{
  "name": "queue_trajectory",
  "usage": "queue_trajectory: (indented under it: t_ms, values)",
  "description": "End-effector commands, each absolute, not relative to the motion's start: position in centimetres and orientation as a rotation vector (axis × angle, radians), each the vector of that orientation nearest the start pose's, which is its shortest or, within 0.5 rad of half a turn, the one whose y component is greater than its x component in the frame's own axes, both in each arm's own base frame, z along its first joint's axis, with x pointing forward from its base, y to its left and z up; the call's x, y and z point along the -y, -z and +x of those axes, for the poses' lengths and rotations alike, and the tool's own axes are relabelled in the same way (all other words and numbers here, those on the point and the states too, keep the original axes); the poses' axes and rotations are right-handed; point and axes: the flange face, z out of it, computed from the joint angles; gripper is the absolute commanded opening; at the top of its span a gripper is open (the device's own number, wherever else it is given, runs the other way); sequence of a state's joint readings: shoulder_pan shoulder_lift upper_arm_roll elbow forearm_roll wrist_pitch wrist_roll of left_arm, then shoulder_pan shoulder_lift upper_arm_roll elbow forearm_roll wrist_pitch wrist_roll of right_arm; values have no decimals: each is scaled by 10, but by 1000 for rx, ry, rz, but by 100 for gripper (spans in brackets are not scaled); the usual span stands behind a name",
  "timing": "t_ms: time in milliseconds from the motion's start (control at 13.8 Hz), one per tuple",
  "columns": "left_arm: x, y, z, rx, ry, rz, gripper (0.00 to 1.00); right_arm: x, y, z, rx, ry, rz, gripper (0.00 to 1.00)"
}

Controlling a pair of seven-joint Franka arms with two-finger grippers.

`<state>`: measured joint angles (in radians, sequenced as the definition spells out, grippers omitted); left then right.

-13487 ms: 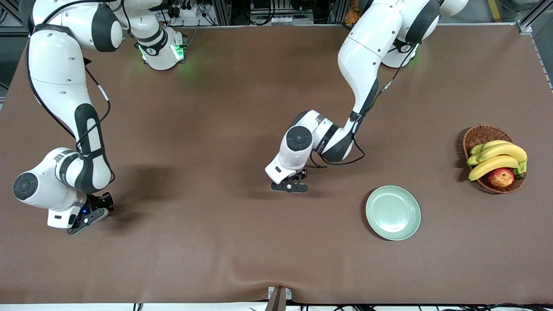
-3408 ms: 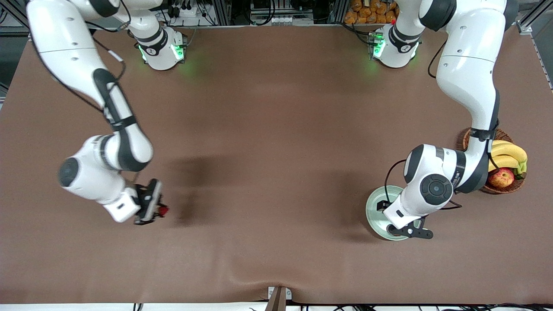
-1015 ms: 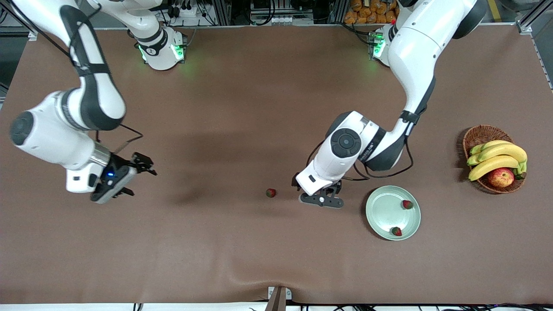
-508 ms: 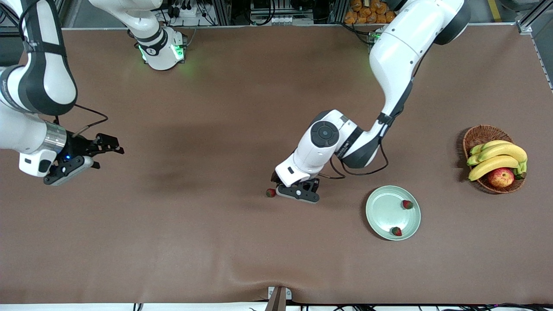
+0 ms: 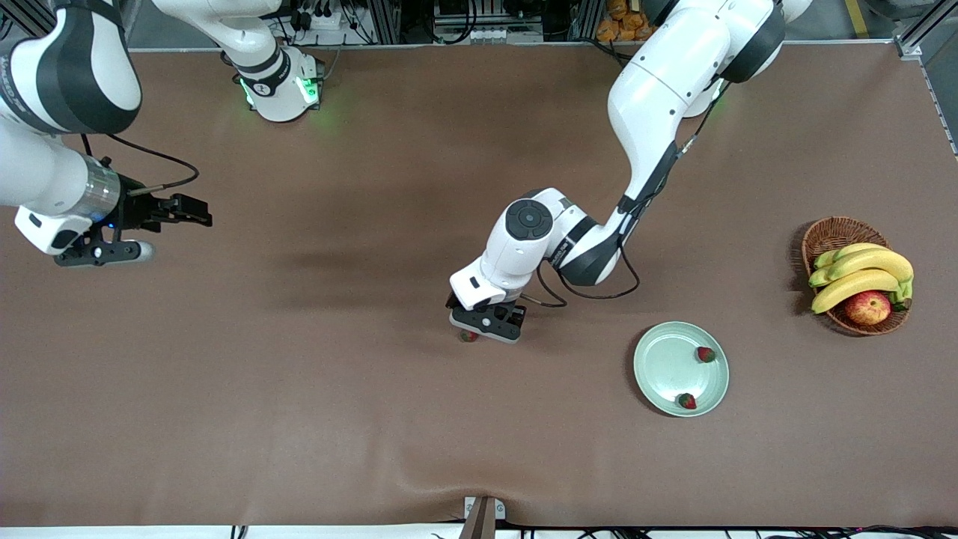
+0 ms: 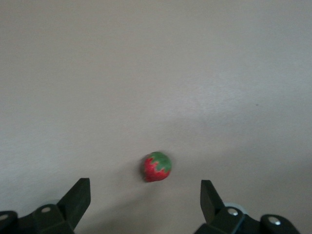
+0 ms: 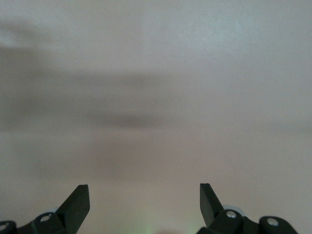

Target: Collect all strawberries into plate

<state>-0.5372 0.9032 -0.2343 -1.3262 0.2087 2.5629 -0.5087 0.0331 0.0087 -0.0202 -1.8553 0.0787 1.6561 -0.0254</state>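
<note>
Strawberries number 3 on the brown table (image 5: 359, 419). 2 of them lie in the plate (image 5: 666, 367), a pale green dish toward the left arm's end of the table: 1 berry (image 5: 704, 354) sits near the rim on the side closer to the basket (image 5: 823, 236), the other (image 5: 686, 401) rests at the rim edge nearest the front camera. They are apart from each other. The third berry (image 5: 468, 336) lies on the bare table near the middle, well apart from the plate toward the right arm's end.

Left gripper (image 5: 485, 323) hangs low directly over that third berry, which peeks out just under its edge in the front view. In the left wrist view the berry (image 6: 157, 166) lies on the table between the 2 black fingers (image 6: 73, 202), green top showing, touching neither; the jaws stand wide apart with nothing in them.

Right gripper (image 5: 191, 209) is up in the air over bare table at the right arm's end, far from all 3 berries. Its jaws are also spread wide and empty; the right wrist view shows only the plain tabletop past its fingers (image 7: 75, 204). This arm is moving.

The wicker basket sits at the left arm's end, farther from the front camera than the plate, holding bananas (image 5: 861, 273) and an apple (image 5: 868, 307).
</note>
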Motion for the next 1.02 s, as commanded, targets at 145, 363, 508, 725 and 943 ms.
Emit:
queue_trajectory:
  t_ms: [145,363,508,725,943]
  values:
    - [511,-204,588,-540,587,-3261,85,14,-543,515,-111,-270,-3076,100]
    - [518,-207,584,-562,648,-3273,80,18,-567,507,-101,-228,-3115,100]
    - [523,-200,580,-576,678,-3281,75,20,-580,510,-80,-184,-3148,100]
    - [525,-185,576,-586,686,-3283,72,21,-593,516,48,-136,-3170,100]
    - [521,-183,578,-592,692,-3266,67,31,-595,517,97,-128,-3164,100]
